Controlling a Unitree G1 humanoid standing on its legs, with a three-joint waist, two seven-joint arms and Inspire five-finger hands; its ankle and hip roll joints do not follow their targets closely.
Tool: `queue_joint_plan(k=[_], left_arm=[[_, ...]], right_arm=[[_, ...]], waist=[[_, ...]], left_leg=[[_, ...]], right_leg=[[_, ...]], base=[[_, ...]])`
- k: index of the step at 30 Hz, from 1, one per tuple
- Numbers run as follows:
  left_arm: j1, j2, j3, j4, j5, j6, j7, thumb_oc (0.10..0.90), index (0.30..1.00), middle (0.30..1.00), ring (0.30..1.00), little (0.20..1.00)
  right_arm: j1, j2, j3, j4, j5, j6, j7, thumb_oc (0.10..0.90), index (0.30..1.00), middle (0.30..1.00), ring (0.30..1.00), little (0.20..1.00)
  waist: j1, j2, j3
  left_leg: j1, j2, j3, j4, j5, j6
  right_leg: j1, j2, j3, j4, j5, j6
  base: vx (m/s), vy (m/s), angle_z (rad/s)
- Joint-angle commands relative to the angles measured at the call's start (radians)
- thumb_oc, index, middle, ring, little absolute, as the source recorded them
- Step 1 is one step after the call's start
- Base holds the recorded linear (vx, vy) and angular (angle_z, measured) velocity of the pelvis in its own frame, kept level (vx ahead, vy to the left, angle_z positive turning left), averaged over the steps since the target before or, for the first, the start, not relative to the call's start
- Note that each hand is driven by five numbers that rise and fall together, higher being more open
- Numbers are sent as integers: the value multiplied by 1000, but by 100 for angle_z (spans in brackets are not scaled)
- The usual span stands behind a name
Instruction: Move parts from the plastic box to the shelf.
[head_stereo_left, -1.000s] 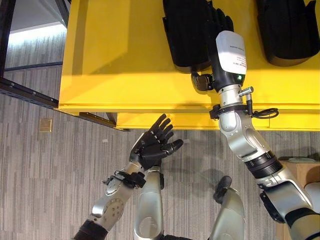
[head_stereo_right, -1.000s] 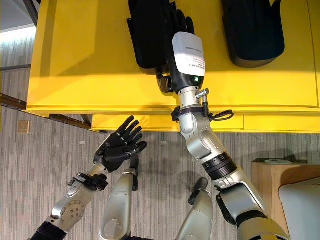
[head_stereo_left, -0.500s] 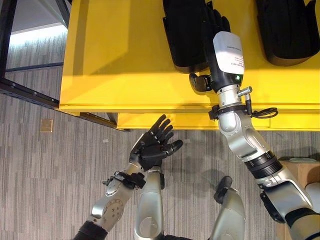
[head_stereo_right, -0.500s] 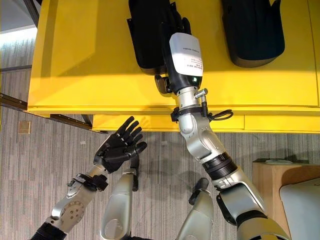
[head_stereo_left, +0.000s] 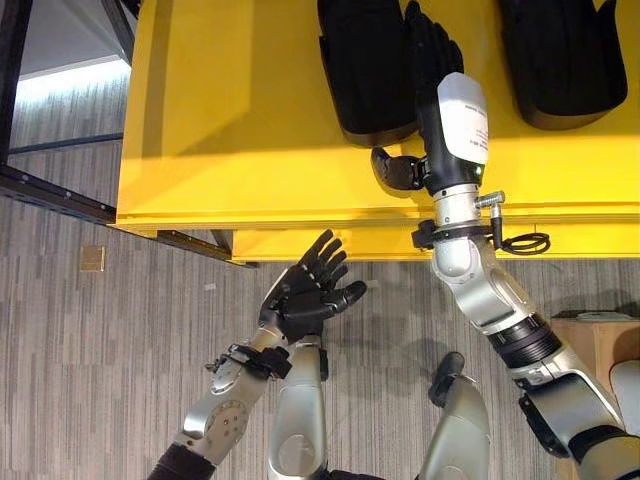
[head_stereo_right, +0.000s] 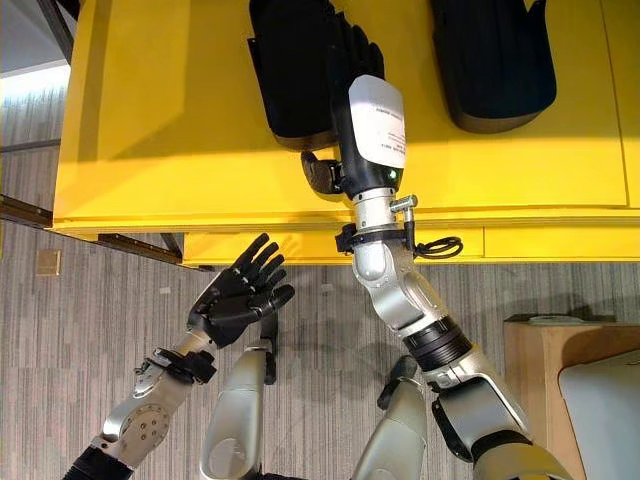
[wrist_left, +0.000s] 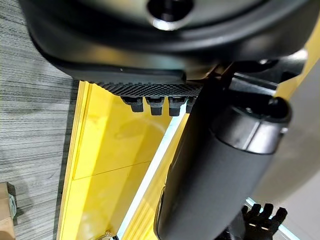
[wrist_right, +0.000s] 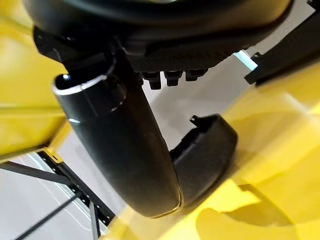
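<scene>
The right hand (head_stereo_left: 432, 60) reaches out over the yellow shelf (head_stereo_left: 250, 110), its fingers extended and lying against the right side of a black part (head_stereo_left: 365, 65) that rests there; its thumb (head_stereo_left: 392, 168) sticks out to the left just below that part's near end. The fingers do not grip the part; in the right wrist view they look short and straight past the thumb, with the part (wrist_right: 207, 155) lying on the yellow surface beyond. A second black part (head_stereo_left: 560, 55) sits on the shelf well to the right of the hand. The left hand (head_stereo_left: 305, 290) hovers over the grey carpet floor (head_stereo_left: 90, 380) in front of the shelf's edge, palm up, fingers spread and holding nothing.
</scene>
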Motion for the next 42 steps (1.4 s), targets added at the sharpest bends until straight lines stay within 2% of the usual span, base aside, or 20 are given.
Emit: queue_joint_plan(k=[1, 4, 10, 14, 18, 19, 20, 26, 37, 42], left_arm=[[-23, -44, -24, -186, 7, -87, -38, 900, 1000, 1000, 1000, 1000], [-17, -47, -28, -181, 7, -95, -44, 900, 1000, 1000, 1000, 1000], [-5, -44, -22, -164, -5, -113, -67, 900, 1000, 1000, 1000, 1000], [-2, -43, -22, -157, -6, -118, -76, 900, 1000, 1000, 1000, 1000], [-1, -41, -20, -155, -4, -123, -79, 900, 1000, 1000, 1000, 1000], [-1, -41, -20, -154, -5, -123, -81, 900, 1000, 1000, 1000, 1000], [-1, -41, -19, -154, -4, -120, -81, 900, 1000, 1000, 1000, 1000], [-5, -42, -13, -155, 3, -106, -79, 900, 1000, 1000, 1000, 1000], [-15, -43, -14, -164, 15, -87, -74, 900, 1000, 1000, 1000, 1000], [-15, -40, -8, -169, 12, -72, -75, 900, 1000, 1000, 1000, 1000]], right_arm=[[-110, 20, -85, -180, -22, -113, -107, 900, 1000, 1000, 1000, 1000], [-94, 22, -100, -205, -17, -123, -107, 900, 1000, 1000, 1000, 1000], [-74, 21, -89, -196, 46, -90, -48, 900, 1000, 1000, 1000, 1000], [-67, 20, -79, -165, 69, -85, -57, 900, 1000, 1000, 1000, 1000], [-46, 31, -73, -130, 191, -58, -41, 900, 1000, 1000, 1000, 1000], [-43, 34, -73, -125, 179, -58, -49, 900, 1000, 1000, 1000, 1000], [-43, 37, -75, -104, 162, -72, -59, 900, 1000, 1000, 1000, 1000], [-37, 47, -77, -62, 286, -58, -19, 900, 1000, 1000, 1000, 1000], [-51, 57, -88, -23, 375, -61, -18, 900, 1000, 1000, 1000, 1000], [-61, 58, -100, -6, 478, -51, 24, 900, 1000, 1000, 1000, 1000]], waist=[[12, 42, -13], [5, 44, -13], [-1, 48, -13], [0, 48, -13], [0, 46, -13], [0, 46, -13], [1, 46, -13], [6, 42, -13], [16, 39, -13], [19, 38, -13]], left_leg=[[58, -48, 44, 23, -111, 79], [63, -48, 47, 25, -113, 77], [66, -46, 52, 26, -114, 75], [63, -46, 51, 26, -113, 76], [57, -45, 49, 27, -111, 76], [57, -45, 49, 27, -111, 76], [57, -45, 49, 26, -110, 78], [51, -46, 42, 23, -108, 79], [43, -48, 36, 24, -104, 81], [44, -51, 33, 31, -110, 80]], right_leg=[[28, 90, -29, 28, -38, -95], [30, 90, -25, 29, -39, -96], [27, 89, -18, 32, -40, -97], [26, 88, -18, 31, -38, -97], [22, 85, -22, 32, -38, -97], [22, 85, -22, 32, -38, -97], [23, 86, -22, 32, -38, -98], [20, 86, -28, 35, -40, -98], [20, 87, -37, 34, -38, -100], [22, 80, -40, 44, -45, -99]], base=[[0, 0, 0], [5, 10, -1], [2, 13, -8], [0, 0, 0], [0, 0, 0], [0, 0, 0], [0, 0, 0], [0, 0, 0], [0, 0, 0], [0, 0, 0]])
